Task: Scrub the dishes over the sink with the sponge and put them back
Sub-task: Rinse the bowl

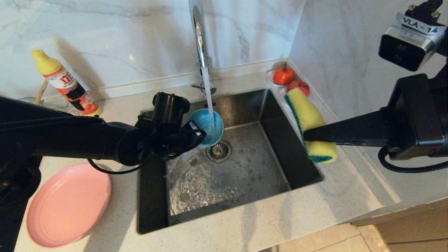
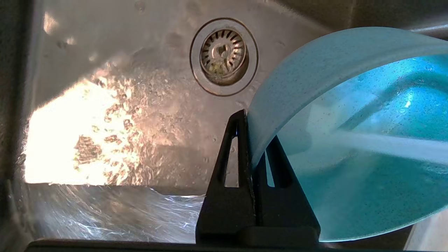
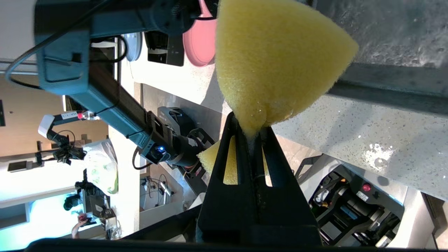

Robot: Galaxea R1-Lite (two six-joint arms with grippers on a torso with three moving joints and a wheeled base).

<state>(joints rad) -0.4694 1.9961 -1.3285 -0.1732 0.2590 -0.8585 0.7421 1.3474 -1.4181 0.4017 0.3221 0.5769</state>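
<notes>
My left gripper [image 1: 195, 135] is shut on the rim of the small teal-blue bowl [image 1: 207, 126], holding it tilted over the sink [image 1: 280, 147] under the running stream from the tap [image 1: 199, 38]. In the left wrist view the bowl's wall [image 2: 350, 147] sits pinched between the fingers of the left gripper [image 2: 256, 130], and water hits its inside. My right gripper [image 1: 308, 137] is shut on the yellow sponge [image 1: 308, 115], green layer to one side, above the sink's right rim. The sponge [image 3: 276, 59] bulges beyond the right gripper [image 3: 250, 127]. The pink plate [image 1: 70, 203] lies on the counter left of the sink.
The drain strainer [image 1: 218, 150] lies just below the bowl, and water pools on the basin floor. An orange bottle with a yellow cap [image 1: 66, 84] stands at the back left. Two red-orange toy fruits [image 1: 283, 75] sit in the back right corner by the wall.
</notes>
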